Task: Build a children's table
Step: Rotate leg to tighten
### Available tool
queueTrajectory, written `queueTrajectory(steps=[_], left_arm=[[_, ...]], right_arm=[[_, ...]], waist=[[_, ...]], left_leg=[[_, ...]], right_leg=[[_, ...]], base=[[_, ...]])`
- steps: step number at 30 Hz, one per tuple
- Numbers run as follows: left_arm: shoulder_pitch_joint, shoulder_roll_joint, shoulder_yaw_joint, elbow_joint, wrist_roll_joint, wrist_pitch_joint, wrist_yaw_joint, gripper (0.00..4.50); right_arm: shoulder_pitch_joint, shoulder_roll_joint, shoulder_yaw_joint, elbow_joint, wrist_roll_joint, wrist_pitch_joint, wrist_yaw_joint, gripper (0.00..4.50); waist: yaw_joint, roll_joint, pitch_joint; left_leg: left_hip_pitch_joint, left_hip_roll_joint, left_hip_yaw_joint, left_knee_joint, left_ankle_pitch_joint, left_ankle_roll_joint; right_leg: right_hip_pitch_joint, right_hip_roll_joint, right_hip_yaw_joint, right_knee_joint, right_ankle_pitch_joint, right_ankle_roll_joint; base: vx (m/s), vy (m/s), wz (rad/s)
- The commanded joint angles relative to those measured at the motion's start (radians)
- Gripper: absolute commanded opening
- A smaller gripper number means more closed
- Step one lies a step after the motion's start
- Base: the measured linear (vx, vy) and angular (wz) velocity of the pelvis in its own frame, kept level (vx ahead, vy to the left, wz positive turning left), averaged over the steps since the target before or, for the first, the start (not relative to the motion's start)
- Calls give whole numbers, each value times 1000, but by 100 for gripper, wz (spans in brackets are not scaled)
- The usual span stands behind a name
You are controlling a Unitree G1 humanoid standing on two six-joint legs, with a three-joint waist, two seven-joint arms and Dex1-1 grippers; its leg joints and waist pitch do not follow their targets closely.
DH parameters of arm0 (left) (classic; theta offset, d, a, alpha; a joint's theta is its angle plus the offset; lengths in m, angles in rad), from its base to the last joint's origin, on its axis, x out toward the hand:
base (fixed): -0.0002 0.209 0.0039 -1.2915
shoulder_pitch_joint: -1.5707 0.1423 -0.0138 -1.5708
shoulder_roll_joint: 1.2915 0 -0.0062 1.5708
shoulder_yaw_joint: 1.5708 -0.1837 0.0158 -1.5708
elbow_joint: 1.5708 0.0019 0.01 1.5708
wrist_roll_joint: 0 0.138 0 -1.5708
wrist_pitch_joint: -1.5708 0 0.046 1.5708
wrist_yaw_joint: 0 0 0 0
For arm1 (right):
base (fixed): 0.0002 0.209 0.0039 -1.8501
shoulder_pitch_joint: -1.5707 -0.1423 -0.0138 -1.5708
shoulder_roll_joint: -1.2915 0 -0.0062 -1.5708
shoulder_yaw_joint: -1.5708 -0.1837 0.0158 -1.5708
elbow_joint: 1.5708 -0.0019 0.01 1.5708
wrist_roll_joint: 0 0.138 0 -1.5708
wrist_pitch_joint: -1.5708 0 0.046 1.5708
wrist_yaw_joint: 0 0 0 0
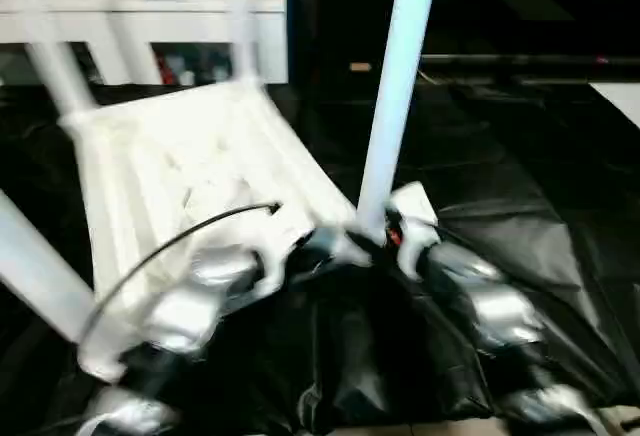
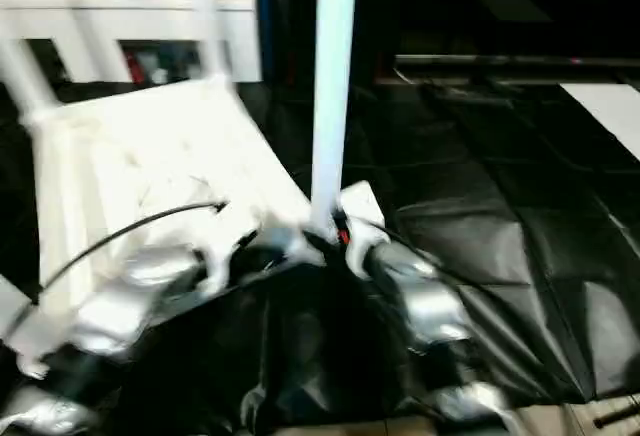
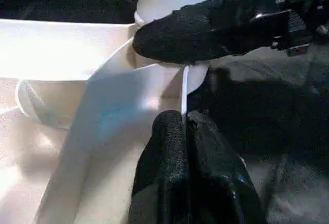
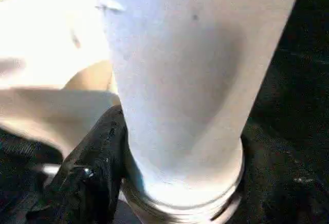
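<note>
The children's table lies upside down on a black sheet, its ribbed white underside [image 1: 200, 166] facing up. Three legs [image 1: 55, 66] stand at the other corners. At the near right corner a long white leg [image 1: 395, 86] stands upright in its socket. My right gripper [image 1: 385, 231] is shut on the base of this leg [image 4: 190, 80], with one black finger [image 3: 205, 29] lying across it just above the socket. My left gripper [image 3: 184, 118] is shut on the thin white rim of the table top beside that corner.
The black sheet [image 1: 520, 236] covers the floor around the table. A white cabinet [image 1: 150, 1] stands at the back left, behind the far legs. A black cable [image 1: 170, 241] arcs over my left forearm. A pale surface [image 1: 620, 96] shows at the right edge.
</note>
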State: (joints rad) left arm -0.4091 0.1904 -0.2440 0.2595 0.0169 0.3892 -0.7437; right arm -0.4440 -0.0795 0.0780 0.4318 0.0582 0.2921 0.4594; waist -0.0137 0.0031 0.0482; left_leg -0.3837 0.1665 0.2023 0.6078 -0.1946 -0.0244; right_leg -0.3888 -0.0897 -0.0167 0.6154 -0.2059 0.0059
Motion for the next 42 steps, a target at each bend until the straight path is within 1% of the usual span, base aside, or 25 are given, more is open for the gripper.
queueTrajectory(steps=[1, 2, 3, 4, 5, 6, 8, 10, 11, 12, 13, 14, 15, 16, 17, 20, 21, 25, 26, 28, 29, 31, 35, 40, 42], left_arm=[[-50, -52, -44, -26, -19, -17, 10, 0], [-50, -52, -44, -26, -19, -17, 10, 0], [-46, -54, -46, -30, -21, -19, 0, 0], [-40, -49, -47, -39, -25, -19, -12, 0], [-30, -35, -48, -54, -35, -22, -36, 0], [-25, -30, -47, -59, -39, -23, -45, 0], [-8, -9, -45, -83, -55, -25, -83, 0], [-1, 2, -45, -93, -63, -27, -102, 0], [16, 34, -46, -114, -79, -44, -151, 0], [21, 44, -45, -121, -86, -44, -166, 0], [21, 44, -45, -121, -86, -44, -166, 0], [26, 63, -43, -127, -94, -44, -192, 0], [29, 75, -43, -127, -97, -52, -209, 0], [30, 80, -43, -128, -98, -53, -216, 0], [33, 100, -43, -129, -103, -58, -245, 0], [40, 138, -43, -133, -119, -70, -309, 0], [44, 157, -45, -137, -127, -74, -340, 0], [48, 185, -38, -144, -149, -73, -386, 0], [48, 189, -37, -143, -152, -75, -394, 0], [48, 198, -37, -145, -161, -74, -412, 0], [48, 216, -39, -148, -176, -74, -445, 0], [47, 224, -39, -145, -179, -78, -455, 0], [44, 234, -38, -134, -173, -90, -460, 0], [44, 217, -38, -129, -160, -93, -425, 0], [44, 203, -38, -126, -155, -94, -400, 0]], right_arm=[[-8, 69, 90, -3, 11, -1, 56, 328], [-8, 69, 90, -3, 11, -1, 56, 328], [-7, 70, 86, -11, 19, 0, 74, 344], [-5, 62, 83, -19, 30, 5, 96, 352], [-2, 40, 81, -33, 42, 11, 131, 364], [0, 31, 82, -39, 46, 14, 145, 364], [4, -9, 85, -56, 50, 13, 199, 392], [6, -31, 90, -63, 49, 9, 223, 411], [13, -97, 106, -90, 62, 6, 318, 411], [17, -119, 113, -100, 66, 4, 355, 411], [17, -119, 113, -100, 66, 4, 355, 411], [23, -159, 125, -114, 70, -2, 417, 411], [26, -181, 130, -121, 75, -3, 454, 411], [27, -189, 132, -124, 77, -3, 470, 411], [32, -223, 140, -134, 85, -4, 531, 411], [44, -277, 166, -152, 85, -16, 634, 411], [49, -300, 178, -156, 86, -17, 670, 411], [51, -328, 196, -158, 86, -25, 715, 411], [51, -331, 198, -157, 86, -26, 720, 385], [49, -333, 200, -157, 89, -24, 727, 385], [47, -332, 203, -158, 91, -22, 738, 361], [47, -330, 204, -158, 88, -24, 745, 361], [50, -323, 212, -156, 83, -34, 742, 321], [76, -289, 209, -168, 81, -30, 692, 279], [83, -269, 200, -164, 78, -17, 647, 276]], waist=[[7, 0, -64], [8, 1, -65], [8, -2, -65], [11, 0, -64], [11, -6, -62], [11, -4, -62], [11, -2, -60], [12, -3, -61], [14, -2, -62], [18, -5, -64], [20, -3, -64], [24, -3, -64], [27, -3, -64], [28, -4, -65], [30, -3, -63], [39, -2, -61], [43, 0, -61], [46, 0, -59], [46, 0, -58], [45, -1, -59], [46, -1, -59], [46, -1, -60], [47, 0, -63], [47, 0, -62], [46, 0, -61]], left_leg=[[16, 55, -31, -79, -177, 17], [16, 55, -30, -78, -162, 26], [15, 56, -29, -77, -144, 41], [16, 56, -29, -76, -137, 51], [16, 57, -28, -77, -151, 55], [17, 58, -29, -78, -161, 54], [18, 60, -29, -80, -176, 52], [18, 60, -29, -78, -169, 52], [19, 60, -30, -77, -159, 56], [18, 61, -28, -74, -142, 70], [18, 61, -28, -73, -130, 76], [19, 60, -26, -72, -105, 90], [21, 61, -25, -71, -107, 92], [20, 61, -25, -69, -104, 96], [19, 61, -25, -71, -110, 99], [22, 62, -25, -72, -128, 94], [26, 63, -24, -73, -141, 89], [27, 63, -25, -76, -162, 69], [27, 64, -25, -78, -175, 62], [26, 63, -26, -79, -183, 54], [27, 63, -26, -78, -179, 53], [26, 62, -26, -78, -170, 55], [25, 62, -25, -75, -138, 66], [25, 62, -25, -75, -145, 64], [25, 63, -25, -77, -158, 55]], right_leg=[[34, -46, 28, -69, -75, -236], [34, -46, 27, -67, -54, -241], [35, -45, 27, -66, -29, -248], [35, -46, 26, -64, -24, -255], [34, -46, 26, -67, -47, -256], [35, -46, 26, -68, -63, -256], [33, -46, 26, -70, -88, -252], [34, -47, 26, -68, -78, -252], [36, -46, 25, -67, -63, -256], [37, -46, 25, -63, -32, -261], [37, -46, 26, -60, -15, -262], [35, -46, 25, -59, 13, -272], [35, -46, 25, -59, 11, -275], [36, -47, 25, -58, 15, -277], [35, -46, 25, -59, 7, -279], [34, -46, 25, -61, -21, -276], [31, -46, 25, -62, -37, -274], [29, -45, 25, -62, -60, -276], [29, -45, 25, -64, -76, -274], [30, -47, 26, -65, -90, -271], [29, -46, 26, -64, -85, -271], [30, -46, 26, -62, -73, -272], [32, -46, 25, -57, -28, -280], [31, -46, 25, -58, -36, -281], [30, -47, 26, -60, -53, -277]], base=[[0, 0, 0], [0, 0, 0], [0, 0, 0], [0, 0, 0], [0, 0, 0], [0, 0, 0], [0, 0, 0], [0, 0, 0], [0, 0, 0], [0, 0, 0], [0, 0, 0], [0, 0, 0], [0, 0, 0], [0, 0, 0], [0, 0, 0], [0, 0, 0], [0, 0, 0], [0, 0, 0], [0, 0, 0], [0, 0, 0], [0, 0, 0], [0, 0, 0], [0, 0, 0], [0, 0, 0], [0, 0, 0]])
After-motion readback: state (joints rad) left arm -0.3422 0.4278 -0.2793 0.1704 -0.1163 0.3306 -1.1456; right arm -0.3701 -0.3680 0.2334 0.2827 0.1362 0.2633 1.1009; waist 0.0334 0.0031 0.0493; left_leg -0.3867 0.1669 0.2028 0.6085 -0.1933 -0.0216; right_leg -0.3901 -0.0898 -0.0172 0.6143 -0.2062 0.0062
